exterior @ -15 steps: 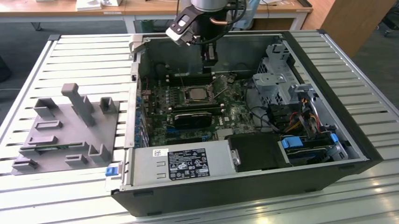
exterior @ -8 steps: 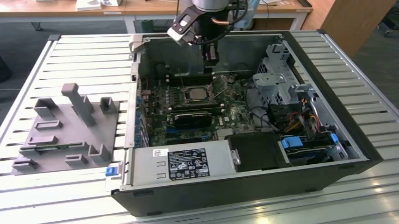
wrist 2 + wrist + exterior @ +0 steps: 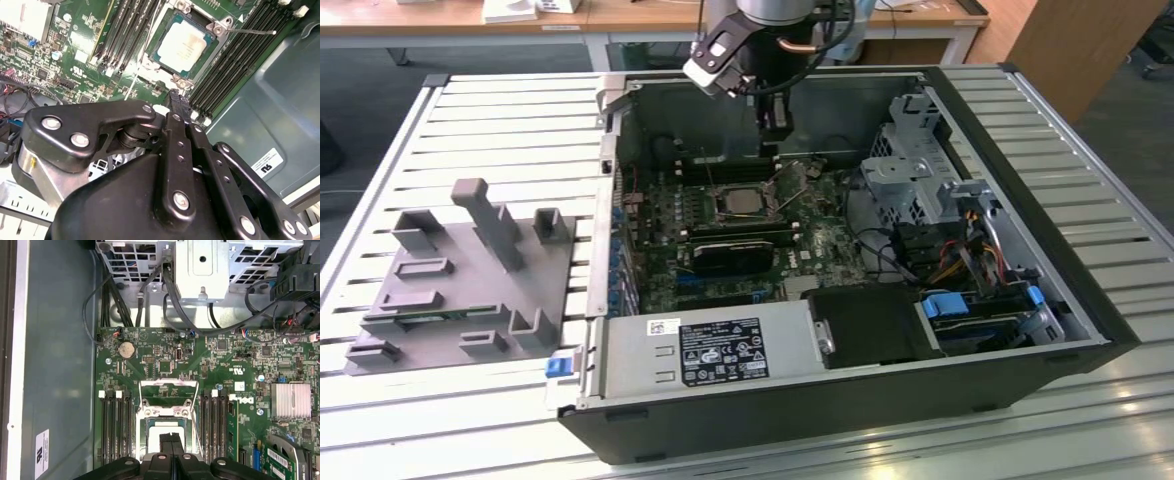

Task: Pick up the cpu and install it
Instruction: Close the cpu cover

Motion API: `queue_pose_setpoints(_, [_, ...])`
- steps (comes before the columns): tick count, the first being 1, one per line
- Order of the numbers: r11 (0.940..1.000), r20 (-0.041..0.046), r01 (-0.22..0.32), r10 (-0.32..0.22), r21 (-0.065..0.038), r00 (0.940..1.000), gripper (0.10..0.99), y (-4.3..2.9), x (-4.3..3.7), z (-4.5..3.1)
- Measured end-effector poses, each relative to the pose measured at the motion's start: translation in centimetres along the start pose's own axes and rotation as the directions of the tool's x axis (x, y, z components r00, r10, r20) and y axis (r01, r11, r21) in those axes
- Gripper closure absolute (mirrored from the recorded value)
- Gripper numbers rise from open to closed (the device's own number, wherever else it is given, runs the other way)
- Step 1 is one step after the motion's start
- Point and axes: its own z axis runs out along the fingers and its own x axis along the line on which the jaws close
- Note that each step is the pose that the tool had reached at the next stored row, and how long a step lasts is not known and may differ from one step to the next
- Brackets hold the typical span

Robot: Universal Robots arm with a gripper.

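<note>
The cpu [image 3: 744, 203] lies flat in the socket of the green motherboard [image 3: 821, 240], inside the open computer case. Its silvery top [image 3: 184, 44] shows plainly in the second wrist view. In the first wrist view the cpu [image 3: 161, 427] is partly hidden behind the fingertips. My gripper [image 3: 773, 148] hangs above the board, a little past the socket toward the case's far wall. Its black fingers [image 3: 179, 102] are pressed together with nothing between them. A thin metal lever [image 3: 250, 31] sticks out beside the socket.
Memory slots [image 3: 116, 425] flank the socket on both sides. A long black card [image 3: 740, 252] lies nearer the front. The drive cage [image 3: 914, 165] and cables [image 3: 947, 250] fill the exterior view's right. The power supply [image 3: 700, 350] sits at the front, and a grey fixture plate [image 3: 460, 275] lies outside on the left.
</note>
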Motion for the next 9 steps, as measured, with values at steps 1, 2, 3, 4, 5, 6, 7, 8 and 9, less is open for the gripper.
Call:
queue_pose_setpoints(1, [1.0000,0.0000,0.000,0.000,0.000,1.0000,0.980,0.07,0.00,0.01])
queue_pose_setpoints(2, [1.0000,0.0000,0.000,0.000,0.000,1.0000,0.980,0.15,0.00,0.01])
queue_pose_setpoints(3, [1.0000,0.0000,0.000,0.000,0.000,1.0000,0.980,0.23,0.00,0.01])
queue_pose_setpoints(4, [1.0000,0.0000,0.000,0.000,0.000,1.0000,0.980,0.30,0.00,0.01])
queue_pose_setpoints(5, [1.0000,0.0000,0.000,0.000,0.000,1.0000,0.980,0.36,0.00,0.02])
queue_pose_setpoints(6, [1.0000,0.0000,0.000,0.000,0.000,1.0000,0.980,0.44,0.00,0.02])
queue_pose_setpoints(7, [1.0000,0.0000,0.000,0.000,0.000,1.0000,0.980,0.51,0.01,0.03])
queue_pose_setpoints(8, [1.0000,0.0000,0.000,0.000,0.000,1.0000,0.980,0.57,0.01,0.03])
queue_pose_setpoints(9, [1.0000,0.0000,0.000,0.000,0.000,1.0000,0.980,0.64,0.01,0.03])
